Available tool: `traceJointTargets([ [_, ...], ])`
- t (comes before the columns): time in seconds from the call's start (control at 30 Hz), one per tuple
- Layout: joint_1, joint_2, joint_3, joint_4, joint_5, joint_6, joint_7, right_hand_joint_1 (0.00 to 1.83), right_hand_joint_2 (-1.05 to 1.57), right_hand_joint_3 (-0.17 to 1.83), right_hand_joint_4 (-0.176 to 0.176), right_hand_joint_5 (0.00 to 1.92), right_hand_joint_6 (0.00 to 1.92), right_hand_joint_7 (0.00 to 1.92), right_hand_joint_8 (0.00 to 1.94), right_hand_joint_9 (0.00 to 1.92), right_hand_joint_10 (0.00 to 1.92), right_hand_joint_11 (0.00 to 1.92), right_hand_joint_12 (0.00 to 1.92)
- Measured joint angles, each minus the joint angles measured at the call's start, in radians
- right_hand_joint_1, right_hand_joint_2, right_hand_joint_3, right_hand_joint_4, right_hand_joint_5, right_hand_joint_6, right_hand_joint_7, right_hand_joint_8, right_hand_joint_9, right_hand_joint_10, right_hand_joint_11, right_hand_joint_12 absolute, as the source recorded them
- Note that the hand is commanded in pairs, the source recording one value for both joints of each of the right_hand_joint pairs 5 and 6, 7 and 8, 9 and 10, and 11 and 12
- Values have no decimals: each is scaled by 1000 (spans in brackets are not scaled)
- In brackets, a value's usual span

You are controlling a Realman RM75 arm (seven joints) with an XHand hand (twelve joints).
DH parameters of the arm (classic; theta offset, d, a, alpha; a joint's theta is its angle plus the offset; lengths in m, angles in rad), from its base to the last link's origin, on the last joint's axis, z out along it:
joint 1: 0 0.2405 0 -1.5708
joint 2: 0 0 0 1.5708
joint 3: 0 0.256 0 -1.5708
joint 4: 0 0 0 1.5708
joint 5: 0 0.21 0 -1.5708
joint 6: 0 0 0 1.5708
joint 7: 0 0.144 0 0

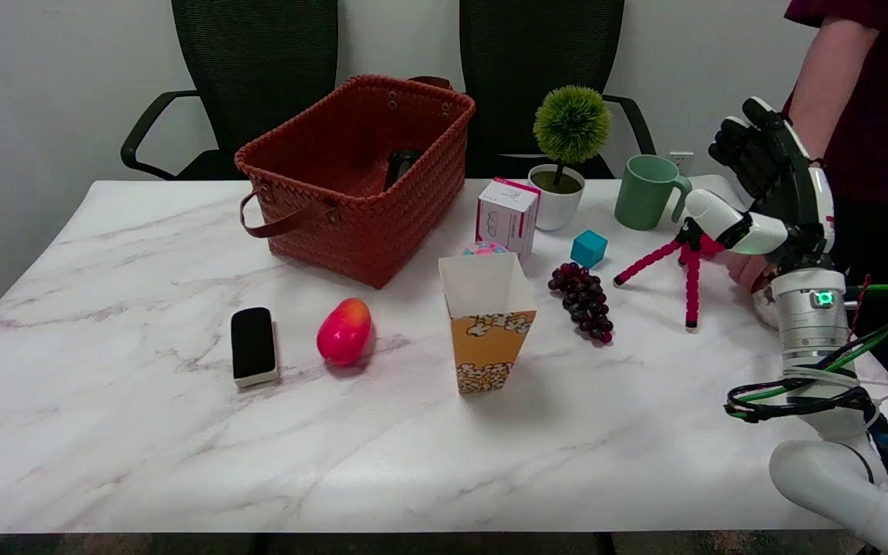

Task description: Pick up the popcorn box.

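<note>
1. Table: white marble-look top, glossy, veined grey.
2. Basket: woven, rust-red, strap handles; a dark thing inside is hard to make out.
3. Right hand: black-and-white, raised at the table's right edge, fingers spread, holding nothing.
4. Popcorn box: tapered card, open top, upright mid-table, between a glossy mango and beaded grapes, well apart from the hand.

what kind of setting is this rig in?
Likely an office or lab set up for manipulation trials: two black office chairs behind a marble-look table laid out with assorted props such as a woven basket and popcorn box, and a person standing beside the right hand.
</note>
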Motion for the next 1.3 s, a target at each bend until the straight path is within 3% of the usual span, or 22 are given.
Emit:
traceJointTargets([
  [0.53,14,6,-16,-76,2,68,83,1116,34,877,0,379,379,487,487,478,478,489,489],
  [0.83,-10,0,-35,-42,-16,97,110,1100,-72,863,0,209,209,458,458,453,453,453,453],
  [1.03,-31,-8,-87,18,-32,108,112,1076,-83,903,0,167,167,454,454,437,437,433,433],
  [1.3,-30,-15,-191,82,-52,107,110,1056,-77,811,0,144,144,469,469,425,425,411,411],
])
